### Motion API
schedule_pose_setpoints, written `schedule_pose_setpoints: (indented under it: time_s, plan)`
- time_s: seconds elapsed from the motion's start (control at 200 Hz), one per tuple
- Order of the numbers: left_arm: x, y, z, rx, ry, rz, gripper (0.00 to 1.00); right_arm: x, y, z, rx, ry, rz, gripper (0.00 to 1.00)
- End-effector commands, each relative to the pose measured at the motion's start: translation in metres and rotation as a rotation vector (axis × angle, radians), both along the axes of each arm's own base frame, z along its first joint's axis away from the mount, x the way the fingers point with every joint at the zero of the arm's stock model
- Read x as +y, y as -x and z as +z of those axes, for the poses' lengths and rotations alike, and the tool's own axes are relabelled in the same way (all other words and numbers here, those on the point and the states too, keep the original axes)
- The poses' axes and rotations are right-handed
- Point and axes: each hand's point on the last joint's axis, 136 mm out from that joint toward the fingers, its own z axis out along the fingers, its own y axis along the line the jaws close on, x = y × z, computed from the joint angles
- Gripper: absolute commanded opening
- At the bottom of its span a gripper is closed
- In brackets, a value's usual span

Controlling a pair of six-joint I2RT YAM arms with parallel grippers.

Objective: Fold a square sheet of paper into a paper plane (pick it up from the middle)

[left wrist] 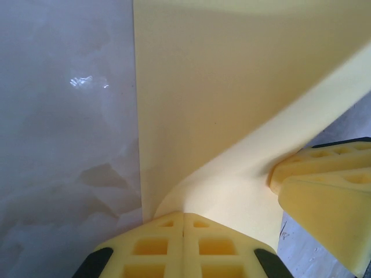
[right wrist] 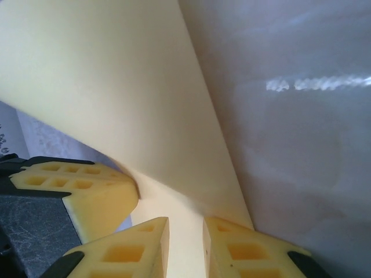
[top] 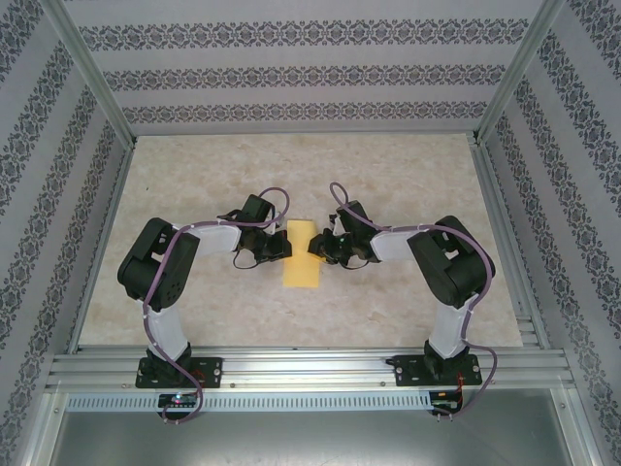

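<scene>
The square sheet of paper [top: 302, 268] is plain yellow and lies mid-table, showing as a tall narrow rectangle between the two grippers. My left gripper [top: 280, 245] is at its left edge. In the left wrist view its jaws [left wrist: 184, 219] are pressed together on a lifted flap of the sheet [left wrist: 232, 87] that curls up to the tips. My right gripper [top: 318, 247] is at the right edge. Its jaws [right wrist: 185, 240] stand slightly apart, with the sheet [right wrist: 104, 75] showing in the gap. The paper plane is out of view.
The marbled beige table [top: 408, 175] stretches around the sheet. Patterned walls [top: 291, 73] and metal frame posts enclose it on three sides. An aluminium rail [top: 310, 374] runs along the near edge by the arm bases. The two grippers' fingertips nearly meet over the paper.
</scene>
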Motion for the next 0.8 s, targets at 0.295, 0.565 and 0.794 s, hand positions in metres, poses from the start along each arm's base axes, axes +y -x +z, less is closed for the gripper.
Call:
schedule_pose_setpoints:
  time_s: [0.295,0.565,0.794]
  plan:
    - [0.021,0.026,-0.044,0.109,-0.143,-0.016,0.00,0.001,-0.024,0.020,-0.067,0.067,0.034,0.24]
    - [0.021,0.027,-0.044,0.109,-0.144,-0.021,0.00,-0.010,-0.020,-0.010,-0.008,0.144,0.023,0.24]
    - [0.022,0.028,-0.045,0.110,-0.152,-0.026,0.00,-0.002,-0.034,0.031,-0.075,0.100,0.035,0.25]
